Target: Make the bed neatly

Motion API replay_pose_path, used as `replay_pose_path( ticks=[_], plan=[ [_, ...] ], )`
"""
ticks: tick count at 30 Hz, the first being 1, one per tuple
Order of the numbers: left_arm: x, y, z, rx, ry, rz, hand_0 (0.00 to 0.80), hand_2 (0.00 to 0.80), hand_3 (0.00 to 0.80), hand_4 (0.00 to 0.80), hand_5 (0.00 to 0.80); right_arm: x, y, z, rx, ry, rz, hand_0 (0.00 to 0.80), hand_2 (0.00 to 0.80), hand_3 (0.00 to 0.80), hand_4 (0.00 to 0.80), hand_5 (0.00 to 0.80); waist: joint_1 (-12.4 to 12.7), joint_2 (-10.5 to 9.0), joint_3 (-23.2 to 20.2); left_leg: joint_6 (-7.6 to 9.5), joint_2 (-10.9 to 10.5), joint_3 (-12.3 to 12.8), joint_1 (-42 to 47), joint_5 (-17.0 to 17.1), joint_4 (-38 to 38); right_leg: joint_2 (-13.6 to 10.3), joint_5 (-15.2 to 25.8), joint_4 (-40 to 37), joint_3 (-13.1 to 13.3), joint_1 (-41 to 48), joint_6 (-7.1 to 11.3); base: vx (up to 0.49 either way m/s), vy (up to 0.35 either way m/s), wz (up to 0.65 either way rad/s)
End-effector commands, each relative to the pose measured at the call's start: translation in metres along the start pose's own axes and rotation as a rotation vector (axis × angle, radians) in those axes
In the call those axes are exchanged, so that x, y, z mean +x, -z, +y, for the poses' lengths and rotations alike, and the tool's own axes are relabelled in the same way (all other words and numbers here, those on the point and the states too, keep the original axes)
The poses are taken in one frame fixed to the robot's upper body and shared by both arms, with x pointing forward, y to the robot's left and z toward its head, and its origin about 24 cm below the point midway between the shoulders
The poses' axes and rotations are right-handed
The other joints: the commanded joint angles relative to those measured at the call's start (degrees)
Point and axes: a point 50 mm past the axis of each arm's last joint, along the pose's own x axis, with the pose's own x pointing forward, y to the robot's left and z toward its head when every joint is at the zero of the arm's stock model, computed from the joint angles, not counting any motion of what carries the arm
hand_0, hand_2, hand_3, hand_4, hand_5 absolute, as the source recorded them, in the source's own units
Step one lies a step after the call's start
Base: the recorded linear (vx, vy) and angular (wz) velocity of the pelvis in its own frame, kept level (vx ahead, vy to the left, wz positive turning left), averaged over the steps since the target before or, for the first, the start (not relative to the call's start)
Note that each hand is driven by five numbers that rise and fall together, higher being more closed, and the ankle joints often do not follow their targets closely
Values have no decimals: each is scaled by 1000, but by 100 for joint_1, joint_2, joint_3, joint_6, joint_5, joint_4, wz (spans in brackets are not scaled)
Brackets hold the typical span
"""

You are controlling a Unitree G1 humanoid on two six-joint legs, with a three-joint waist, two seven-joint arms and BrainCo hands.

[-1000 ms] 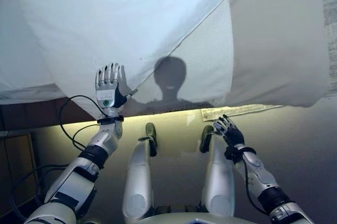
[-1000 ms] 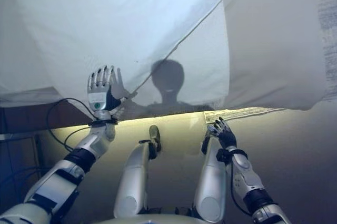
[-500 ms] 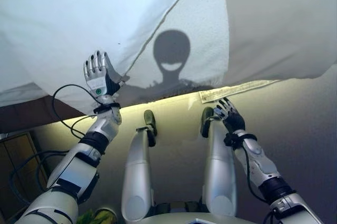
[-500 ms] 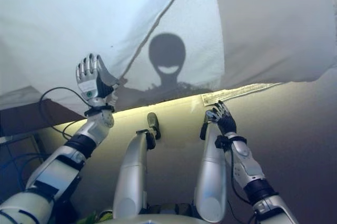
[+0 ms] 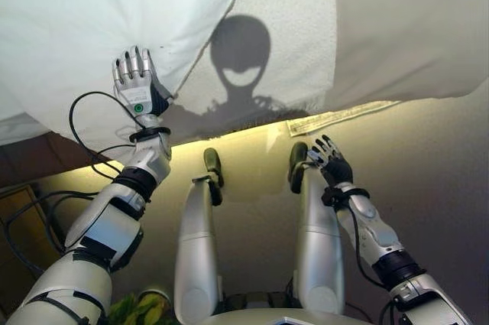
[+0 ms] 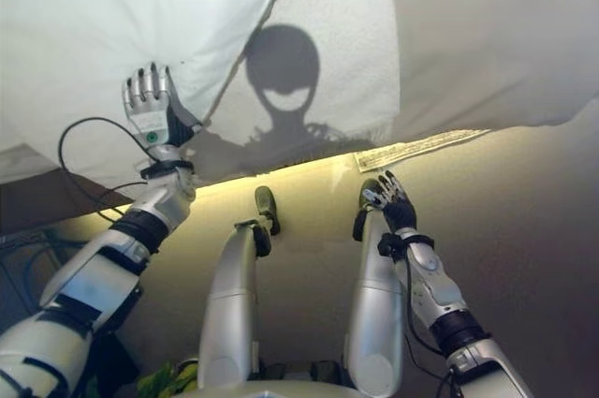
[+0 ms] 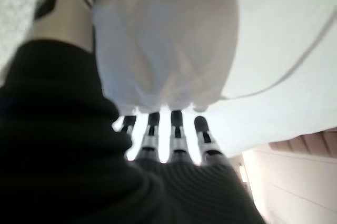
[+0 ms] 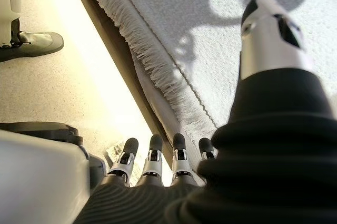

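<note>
A white duvet [image 5: 92, 11] covers the left of the bed, and its edge runs diagonally down to my left hand [image 5: 136, 84]. That hand is raised with straight fingers flat against the duvet's lower corner, thumb at the edge. In the left wrist view the white cloth [image 7: 168, 50] bulges over the fingers [image 7: 176, 129]. A white textured blanket [image 5: 290, 42] with a fringe [image 8: 152, 60] lies beside the duvet, and a smooth pale sheet [image 5: 412, 27] is at the right. My right hand [image 5: 330, 160] hangs low below the bed's edge, fingers relaxed, holding nothing.
The bed's lower edge [image 5: 229, 140] is lit along the floor. Dark brown furniture [image 5: 30, 158] stands at the left by the bed. The beige floor [image 5: 443, 203] spreads to the right. Something green [image 5: 141, 310] lies at the bottom left.
The camera has shifted. My left hand has come down and moved left along the duvet's edge, fingers still straight. My right hand has hardly moved.
</note>
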Motion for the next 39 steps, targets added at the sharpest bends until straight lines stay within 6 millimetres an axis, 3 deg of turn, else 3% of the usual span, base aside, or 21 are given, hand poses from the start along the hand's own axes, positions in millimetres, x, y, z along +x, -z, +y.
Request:
replay_pose_path(
  ticks=[1, 4, 15, 20, 23, 24, 29, 34, 39],
  plan=[
    [19, 33, 13, 80, -3, 112, 489, 489, 489, 489, 489, -3, -15, 15, 13, -95, -74, 0, 0, 0, 0, 0, -90, -158, 84, 586, -258, 142, -299, 103, 64, 7, 1595, -1316, -91, 110, 558, -5, 36, -14],
    [17, 33, 10, 65, 10, 122, 800, 800, 800, 800, 800, -4, -15, 16, 16, -102, -78, 0, 0, 0, 0, 0, -82, -158, 84, 582, -252, 142, -290, 114, 47, -13, 1588, -1314, -103, 126, 564, -1, 7, -3],
    [6, 30, 2, -1, 50, 86, 800, 800, 800, 800, 800, -12, -7, 15, 46, -96, -62, 0, 0, 0, 0, 0, 21, -137, 84, 540, -259, 133, 330, 201, -355, -61, 1510, -1491, -243, 711, 615, 0, 0, 0],
    [-13, 44, -9, -86, 101, 96, 800, 800, 800, 800, 800, -24, 6, 6, 89, -91, -37, 0, 0, 0, 0, 0, 156, -105, 84, 528, -326, 95, 1150, 234, -700, -142, 1521, -1753, -395, 1539, 637, 14, -22, 8],
    [-30, 58, -18, -183, 140, 187, 800, 800, 800, 800, 800, -29, 15, 3, 108, -72, -26, 0, 0, 0, 0, 0, 267, -97, 81, 527, -343, 49, 1685, 236, -892, -243, 1531, -1885, -485, 2051, 650, 49, -42, 12],
    [-44, 67, -26, -208, 173, 236, 800, 800, 800, 800, 800, -32, 21, 2, 118, -59, -20, 0, 0, 0, 0, 0, 350, -100, -35, 525, -352, 34, 1934, 240, -1017, -319, 1535, -1963, -552, 2285, 657, 75, -33, 17],
    [-75, 100, -36, -181, 222, 365, 800, 800, 800, 800, 800, -38, 29, 6, 101, -64, 4, 0, 0, 0, 0, 0, 445, -114, -395, 542, -411, 15, 2467, 510, -1508, -440, 1742, -2389, -705, 2804, 592, 21, 28, 17],
    [-91, 162, -22, -207, 194, 579, 800, 800, 800, 800, 800, -50, 42, -9, 89, -30, 55, 0, 0, 0, 0, 0, 564, -73, -892, 517, -451, -29, 3220, 597, -2105, -553, 1880, -2850, -782, 3521, 642, 96, 95, 11],
    [-102, 206, -2, -224, 184, 706, 800, 800, 800, 800, 800, -62, 56, -26, 87, -11, 95, 0, 0, 0, 0, 0, 678, -13, -1298, 524, -507, -31, 3744, 591, -2477, -647, 1968, -3124, -837, 4030, 699, 98, 92, 14]
  ],
)
